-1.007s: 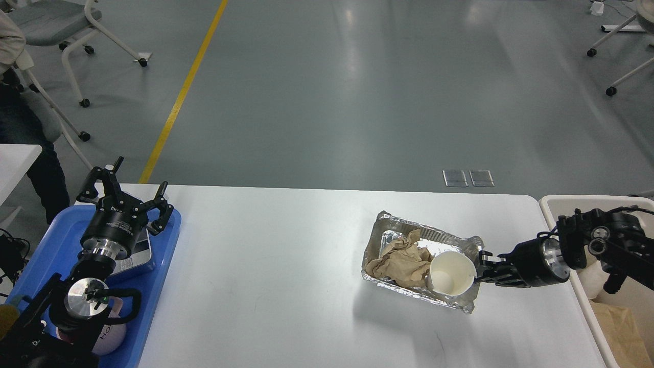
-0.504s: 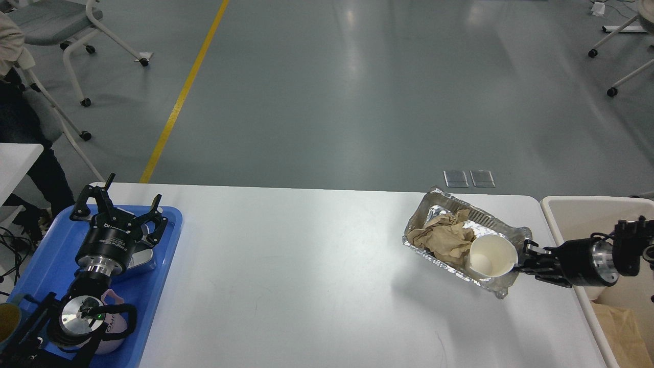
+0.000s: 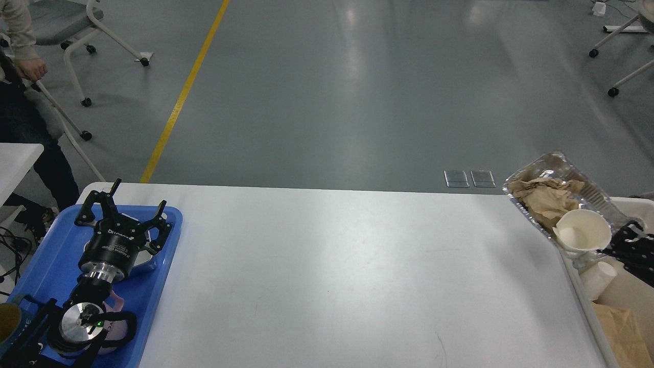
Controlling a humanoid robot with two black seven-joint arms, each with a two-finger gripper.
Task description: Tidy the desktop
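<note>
Foil tray (image 3: 557,174) now lifted toward three o'clock off desk (image 3: 327,276), pinched by right fingers (image 3: 621,240); left fingers (image 3: 102,204) spreading wide.

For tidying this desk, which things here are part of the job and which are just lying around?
Part of the job: desktop; foil tray holding crumpled brown paper and paper cup, carried by right gripper over beige bin.

Just around: blue tray, left gripper, chairs.
</note>
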